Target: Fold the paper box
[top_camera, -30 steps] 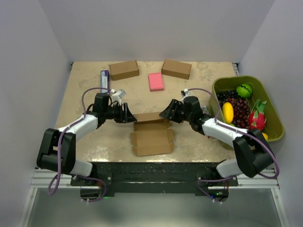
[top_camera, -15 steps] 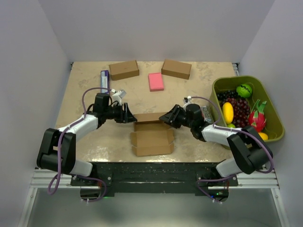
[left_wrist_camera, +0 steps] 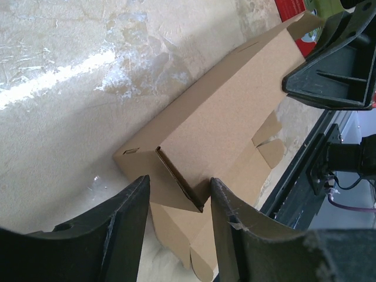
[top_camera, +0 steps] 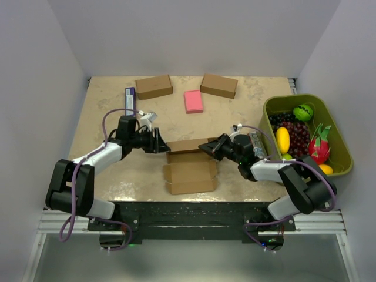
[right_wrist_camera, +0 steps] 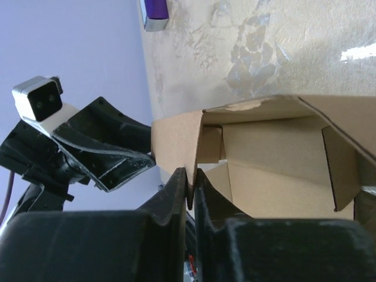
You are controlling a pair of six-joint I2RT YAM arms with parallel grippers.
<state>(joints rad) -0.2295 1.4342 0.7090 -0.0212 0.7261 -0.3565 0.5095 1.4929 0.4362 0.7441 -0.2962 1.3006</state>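
The paper box sits half folded on the table between the arms. The right wrist view shows the right gripper pinching its wall edge. The left gripper straddles its end, jaws apart.

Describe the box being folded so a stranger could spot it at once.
On the marbled table, look near the front edge, between the left claw and right claw. The paper box lies there half-formed, flaps open, unlike the two closed boxes at the back.

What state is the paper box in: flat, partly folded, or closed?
Partly folded: the paper box has its far wall raised; its near panel lies flat, interior exposed.
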